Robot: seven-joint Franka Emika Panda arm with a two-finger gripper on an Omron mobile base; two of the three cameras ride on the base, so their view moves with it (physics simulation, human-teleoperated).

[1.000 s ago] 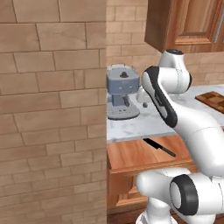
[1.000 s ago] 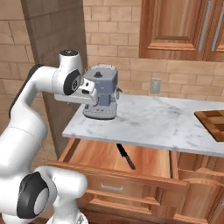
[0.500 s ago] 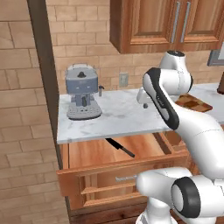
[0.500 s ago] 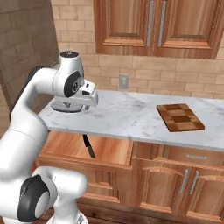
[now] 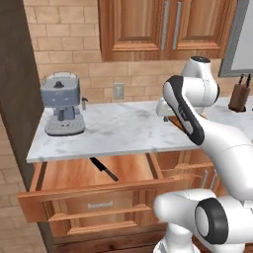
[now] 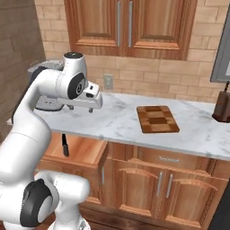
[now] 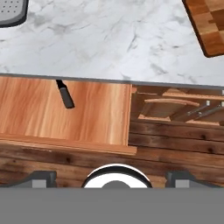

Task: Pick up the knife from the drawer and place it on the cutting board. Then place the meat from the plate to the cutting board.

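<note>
The drawer [image 5: 129, 168] stands pulled out under the marble counter. The knife [image 5: 104, 169] lies on its floor, black handle toward the front; it is also in the right base view as knife [image 6: 65, 144] in the drawer [image 6: 84, 149], and in the hand view as knife [image 7: 65, 95] in the drawer [image 7: 98, 111]. My gripper [image 6: 81, 108] hangs open and empty over the counter's front, above the drawer; its fingertips [image 7: 42, 177] sit wide apart. The checkered cutting board [image 6: 157, 119] lies on the counter to the right, and the cutting board [image 7: 209, 24] also shows from the hand. Meat and plate are out of view.
A grey coffee machine [image 5: 62, 109] stands at the counter's left end. At the far right is a knife block [image 6: 222, 107] with dark handles. Wall cabinets [image 6: 128, 24] hang above, and cabinet doors [image 6: 157, 188] with straight handles sit below the board.
The base has driven to the right, so the whole scene slid left and the near brick wall mostly left the left base view. The knife block came into view. My gripper stays open.
</note>
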